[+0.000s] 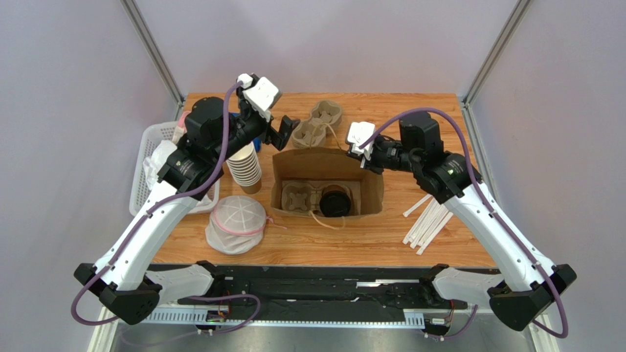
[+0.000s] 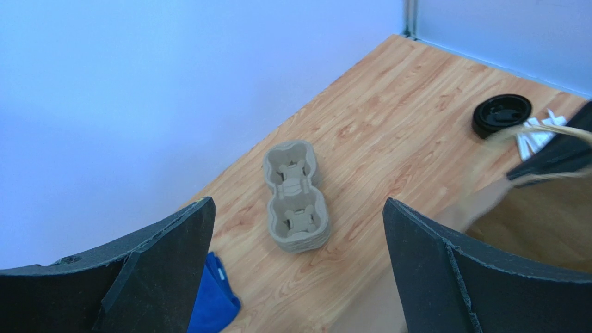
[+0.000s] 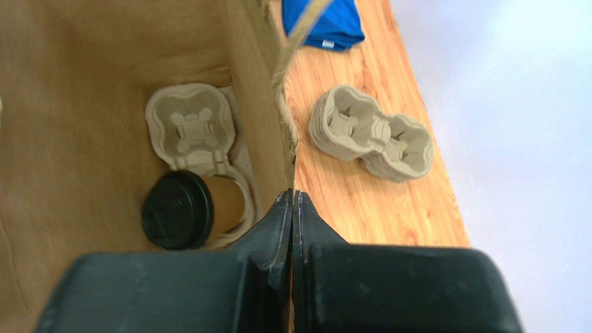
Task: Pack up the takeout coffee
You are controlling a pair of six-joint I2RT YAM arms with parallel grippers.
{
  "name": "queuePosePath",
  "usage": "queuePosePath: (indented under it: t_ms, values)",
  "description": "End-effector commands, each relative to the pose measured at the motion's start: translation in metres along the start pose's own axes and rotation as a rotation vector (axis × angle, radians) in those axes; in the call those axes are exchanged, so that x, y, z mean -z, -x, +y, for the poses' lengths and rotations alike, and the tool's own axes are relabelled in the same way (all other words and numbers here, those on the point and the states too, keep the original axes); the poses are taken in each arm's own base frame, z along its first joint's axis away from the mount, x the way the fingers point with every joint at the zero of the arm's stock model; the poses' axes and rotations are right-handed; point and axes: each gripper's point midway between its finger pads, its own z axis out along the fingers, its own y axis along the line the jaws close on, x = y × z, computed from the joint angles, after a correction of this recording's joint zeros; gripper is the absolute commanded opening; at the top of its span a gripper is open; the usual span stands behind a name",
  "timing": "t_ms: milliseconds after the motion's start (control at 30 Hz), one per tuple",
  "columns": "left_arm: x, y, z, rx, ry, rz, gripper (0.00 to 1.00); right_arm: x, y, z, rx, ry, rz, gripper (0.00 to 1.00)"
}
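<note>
The takeout coffee (image 1: 336,200), a tan paper cup with a black lid (image 3: 177,210), stands in one pocket of a pulp carrier (image 3: 189,126) at the bottom of the open brown paper bag (image 1: 369,192). The carrier's other pocket holds nothing. My right gripper (image 3: 292,196) is shut on the bag's upper rim (image 3: 262,90) at the bag's back right corner, as the top view shows (image 1: 365,160). Off the bag's back left corner, my left gripper (image 1: 283,132) hangs above the table, open with nothing between its fingers (image 2: 167,263).
A stack of spare pulp carriers (image 2: 297,208) lies behind the bag. A loose black lid (image 2: 502,114) and a blue cloth (image 2: 212,295) lie on the table. A stack of paper cups (image 1: 245,167), a white basket (image 1: 150,165), a netted bundle (image 1: 236,224) and white sticks (image 1: 427,220) flank the bag.
</note>
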Motion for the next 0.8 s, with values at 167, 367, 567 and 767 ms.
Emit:
queuePosePath:
  t_ms: [167,367,567,767]
  values:
    - [-0.005,-0.011,0.012,0.068,0.044,0.023,0.99,0.018,0.025,0.022,0.122,0.038,-0.078,0.00]
    - [-0.009,-0.019,0.007,0.066,0.013,0.039,0.99,0.015,0.021,0.021,0.091,0.032,-0.054,0.00]
    - [-0.015,-0.023,0.006,0.071,-0.012,0.057,0.99,0.003,0.013,0.011,0.036,0.019,0.000,0.00]
    - [-0.021,-0.035,0.011,0.106,-0.011,0.110,0.99,-0.011,0.001,-0.003,-0.010,0.022,0.052,0.00]
